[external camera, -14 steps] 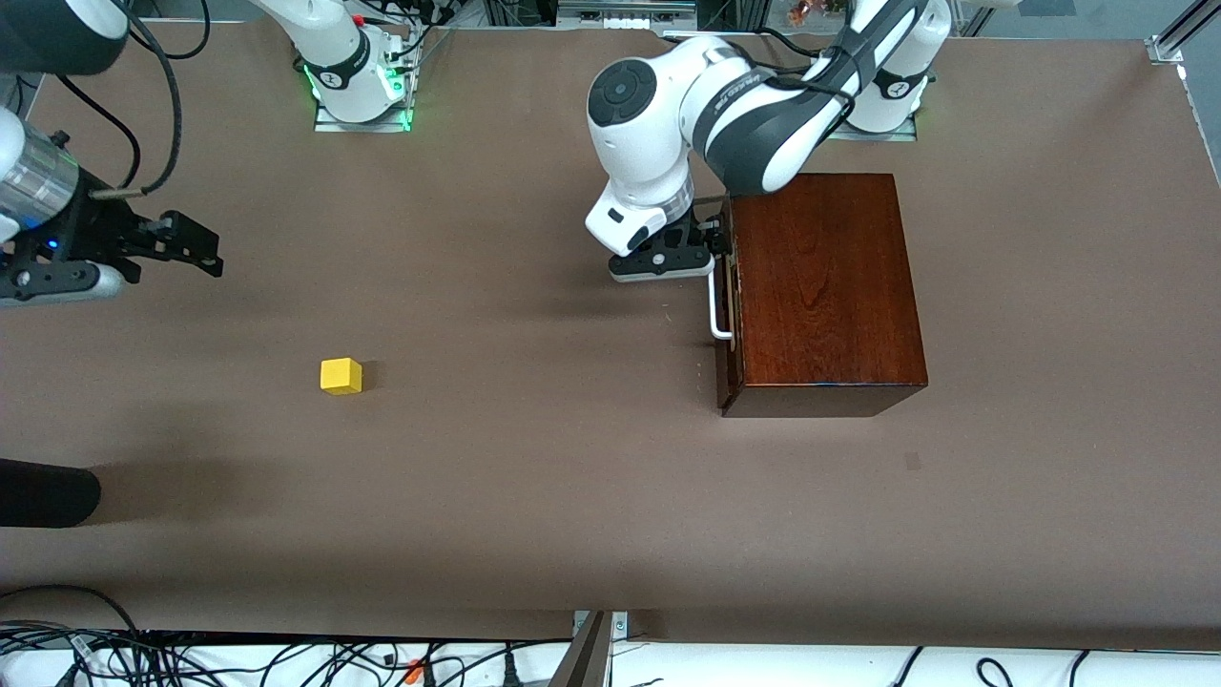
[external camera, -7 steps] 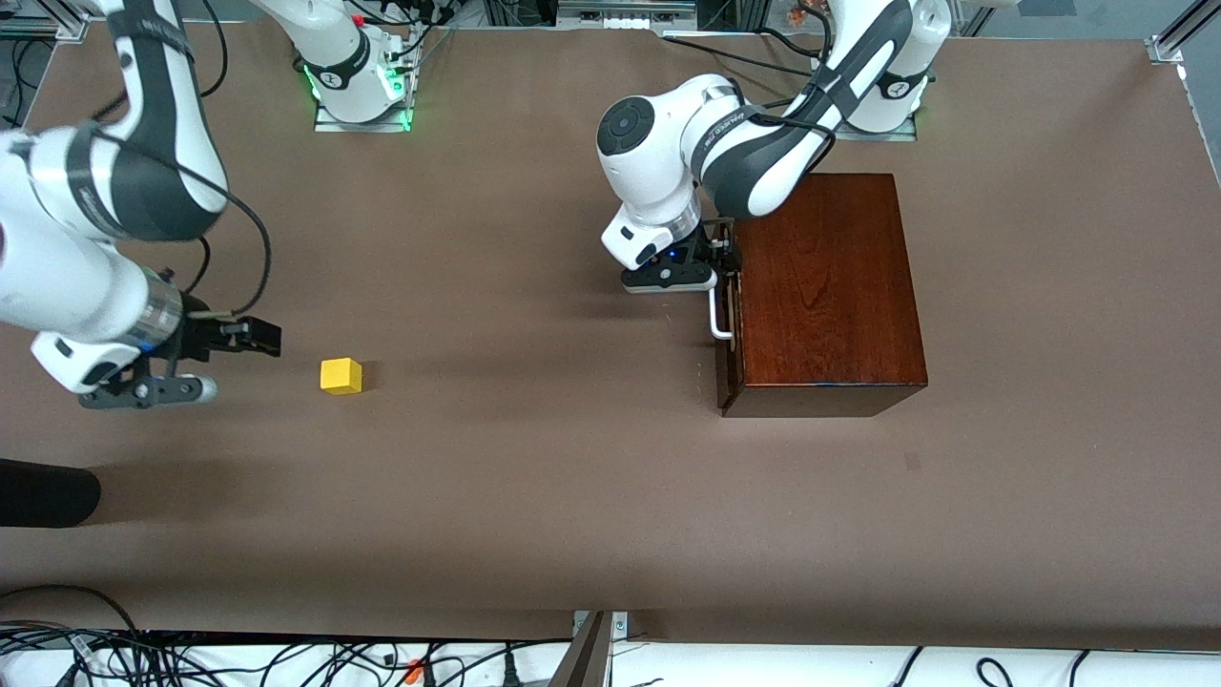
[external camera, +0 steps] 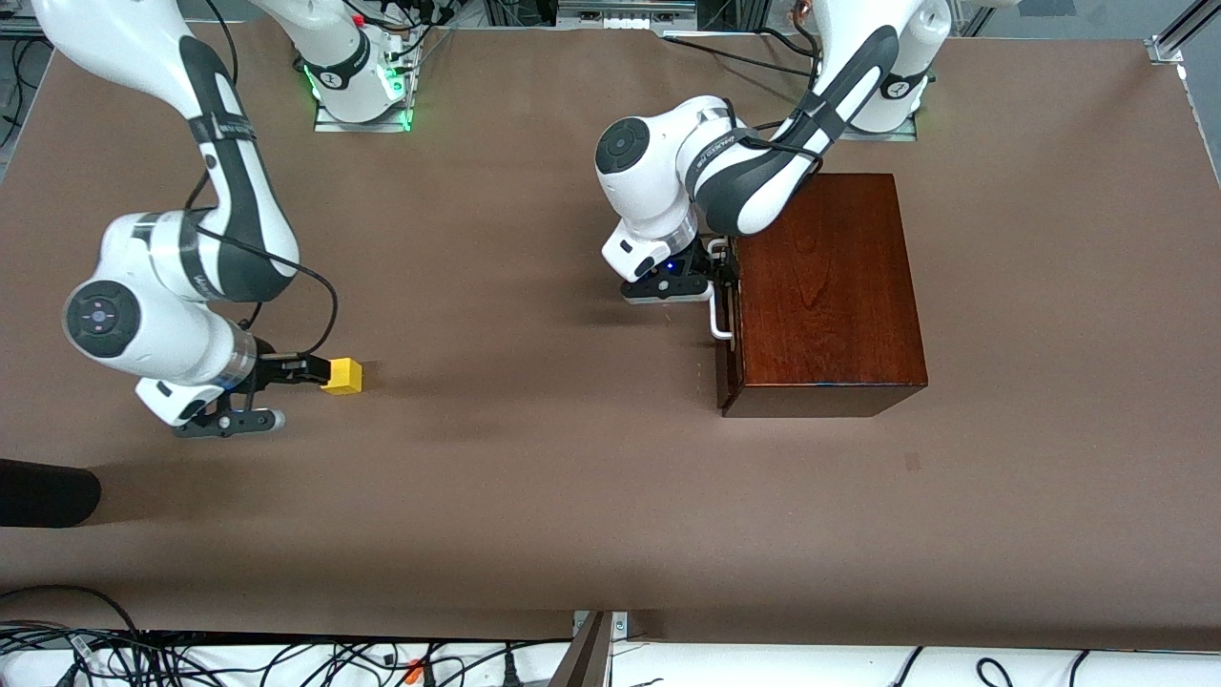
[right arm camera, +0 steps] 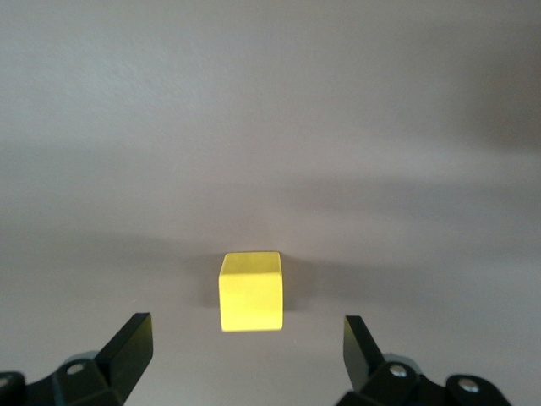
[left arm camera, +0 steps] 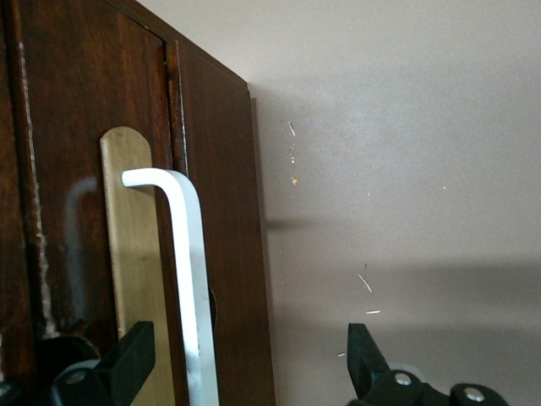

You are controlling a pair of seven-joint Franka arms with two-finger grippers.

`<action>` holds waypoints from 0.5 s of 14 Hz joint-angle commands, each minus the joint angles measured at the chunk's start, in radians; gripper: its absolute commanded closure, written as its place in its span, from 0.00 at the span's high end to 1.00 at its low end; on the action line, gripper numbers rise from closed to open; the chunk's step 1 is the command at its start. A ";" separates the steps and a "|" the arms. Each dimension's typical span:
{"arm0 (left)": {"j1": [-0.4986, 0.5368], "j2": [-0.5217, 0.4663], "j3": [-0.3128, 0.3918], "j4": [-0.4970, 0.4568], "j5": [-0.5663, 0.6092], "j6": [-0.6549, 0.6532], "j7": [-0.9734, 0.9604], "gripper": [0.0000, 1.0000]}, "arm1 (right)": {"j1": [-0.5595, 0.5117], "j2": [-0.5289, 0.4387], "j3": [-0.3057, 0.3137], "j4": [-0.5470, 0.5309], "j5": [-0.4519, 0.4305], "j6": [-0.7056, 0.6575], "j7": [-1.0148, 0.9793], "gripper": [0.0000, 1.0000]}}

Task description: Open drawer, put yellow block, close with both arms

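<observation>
The yellow block [external camera: 341, 376] [right arm camera: 250, 292] sits on the brown table toward the right arm's end. My right gripper [external camera: 307, 374] [right arm camera: 247, 340] is well above the table and open, its fingertips still short of the block and either side of its line. The dark wooden box [external camera: 822, 286] stands toward the left arm's end with its drawer [external camera: 729, 329] [left arm camera: 76, 169] pushed in. My left gripper [external camera: 721, 275] [left arm camera: 249, 338] is open at the drawer's front, and the white handle [external camera: 717, 320] [left arm camera: 188, 254] passes between its fingers, close to one finger [left arm camera: 135, 347].
A black rounded object [external camera: 43, 491] pokes in at the table's edge at the right arm's end, nearer the front camera than the block. Cables [external camera: 191, 658] run below the table's near edge. Bare brown table lies between the block and the box.
My right arm has swung down from high at the table's end toward the block, still open. My left gripper has shifted slightly along the drawer's front, closer onto the handle.
</observation>
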 commanded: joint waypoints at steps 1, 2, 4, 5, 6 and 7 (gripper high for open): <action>-0.007 0.048 -0.002 0.031 0.047 0.003 -0.050 1.00 | 0.005 -0.006 0.017 -0.115 0.007 0.128 -0.041 1.00; -0.008 0.059 -0.002 0.039 0.060 0.003 -0.070 1.00 | 0.005 0.013 0.017 -0.123 0.007 0.151 -0.071 1.00; -0.010 0.077 -0.004 0.056 0.079 0.001 -0.081 1.00 | 0.005 0.047 0.019 -0.145 0.011 0.208 -0.108 1.00; -0.010 0.079 -0.004 0.057 0.079 0.001 -0.081 1.00 | 0.005 0.056 0.022 -0.161 0.011 0.242 -0.114 1.00; -0.011 0.079 -0.004 0.057 0.079 0.001 -0.079 1.00 | 0.005 0.062 0.029 -0.169 0.013 0.262 -0.125 1.00; -0.011 0.079 -0.004 0.059 0.077 0.001 -0.079 1.00 | 0.005 0.070 0.029 -0.169 0.013 0.265 -0.142 1.00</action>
